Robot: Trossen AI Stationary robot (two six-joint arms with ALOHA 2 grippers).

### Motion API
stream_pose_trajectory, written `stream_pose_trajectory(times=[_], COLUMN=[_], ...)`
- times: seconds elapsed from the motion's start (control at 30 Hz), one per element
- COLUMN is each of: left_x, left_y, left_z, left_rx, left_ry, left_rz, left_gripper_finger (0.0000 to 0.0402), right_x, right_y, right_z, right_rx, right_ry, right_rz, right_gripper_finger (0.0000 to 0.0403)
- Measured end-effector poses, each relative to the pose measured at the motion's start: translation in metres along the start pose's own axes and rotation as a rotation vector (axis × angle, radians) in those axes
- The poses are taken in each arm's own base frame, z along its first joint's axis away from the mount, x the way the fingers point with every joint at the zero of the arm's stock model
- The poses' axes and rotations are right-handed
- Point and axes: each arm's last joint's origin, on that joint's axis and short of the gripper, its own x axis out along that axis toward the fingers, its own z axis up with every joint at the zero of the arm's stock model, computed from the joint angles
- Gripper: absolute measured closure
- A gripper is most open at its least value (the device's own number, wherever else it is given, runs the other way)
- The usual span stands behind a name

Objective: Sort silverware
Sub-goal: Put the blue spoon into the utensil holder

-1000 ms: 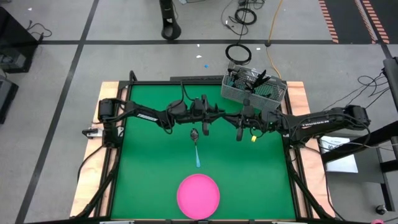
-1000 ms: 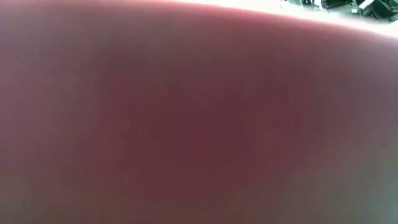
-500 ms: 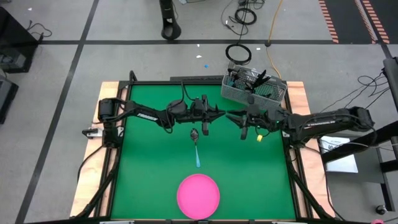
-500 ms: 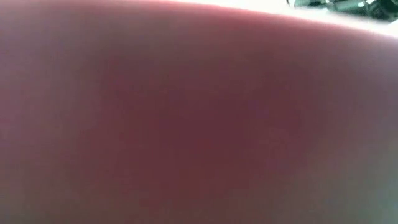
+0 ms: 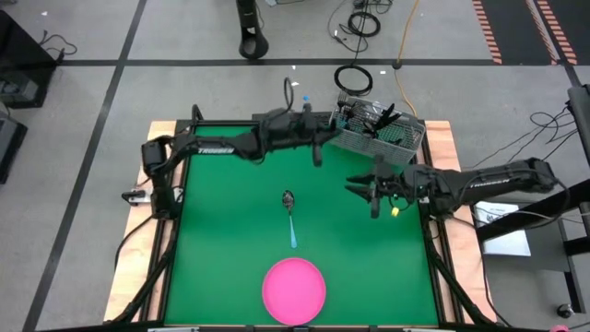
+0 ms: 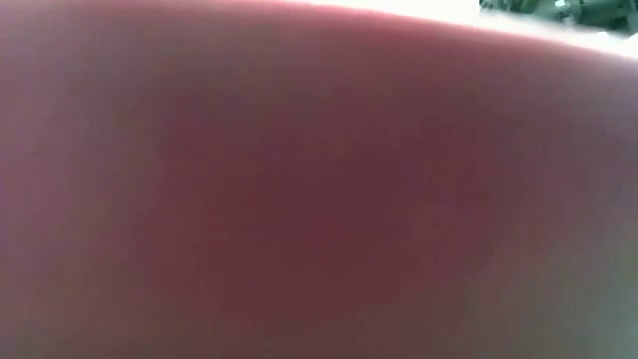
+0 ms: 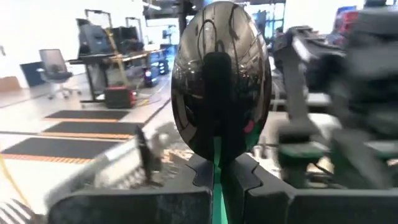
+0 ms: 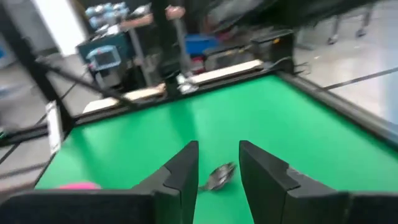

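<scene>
Left gripper [image 5: 316, 155] has swung from table centre to beside the mesh basket [image 5: 406, 138], jaws pinched on a spoon [image 7: 221, 81]. Right gripper [image 5: 372, 205] has drawn back rightward, jaws now spread, empty. Another spoon [image 5: 289, 207] lies unmoved mid-table, above the pink plate [image 5: 295, 289].

From above, the left tool [image 5: 316, 159] sits up at the far edge of the green counter [image 5: 221, 240], right beside the grey wire basket [image 5: 378, 134], where more utensils [image 5: 369, 118] stick up. The right tool [image 5: 373, 205] hangs over the counter's right side, below the basket. One spoon [image 5: 290, 214] lies alone mid-counter, its blue handle pointing at the pink plate [image 5: 294, 290] by the near edge.
</scene>
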Motion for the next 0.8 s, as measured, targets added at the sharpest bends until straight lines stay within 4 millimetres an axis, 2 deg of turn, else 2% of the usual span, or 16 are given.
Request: stream_pose_trajectory(times=[0.13, 0.23, 0.3, 0.43, 0.53, 0.8], left_x=[0.023, 0.045, 0.062, 0.096, 0.114, 0.137], left_y=[0.021, 0.03, 0.032, 0.036, 0.039, 0.039], left_z=[0.013, 0.014, 0.007, -0.021, -0.034, -0.056], left_rx=[0.014, 0.018, 0.016, 0.011, -0.004, -0.04], left_ry=[-0.031, -0.047, -0.039, -0.019, -0.037, -0.059], left_rz=[0.023, 0.025, 0.017, 0.004, 0.004, 0.008], left_gripper_finger=[0.0394, 0.0394, 0.0394, 0.0395, 0.0395, 0.0395], right_x=[-0.001, -0.003, -0.004, -0.005, -0.006, -0.009], right_y=[0.013, 0.02, 0.022, 0.026, 0.028, 0.034], right_z=[-0.005, -0.007, -0.006, -0.006, -0.007, -0.01], right_rx=[-0.02, -0.044, -0.048, -0.06, -0.071, -0.136], right_ry=[0.028, 0.029, 0.02, 0.014, 0.02, 0.038], right_rz=[0.071, 0.103, 0.116, 0.139, 0.155, 0.195], right_gripper_finger=[0.03, 0.03, 0.03, 0.03, 0.03, 0.03])
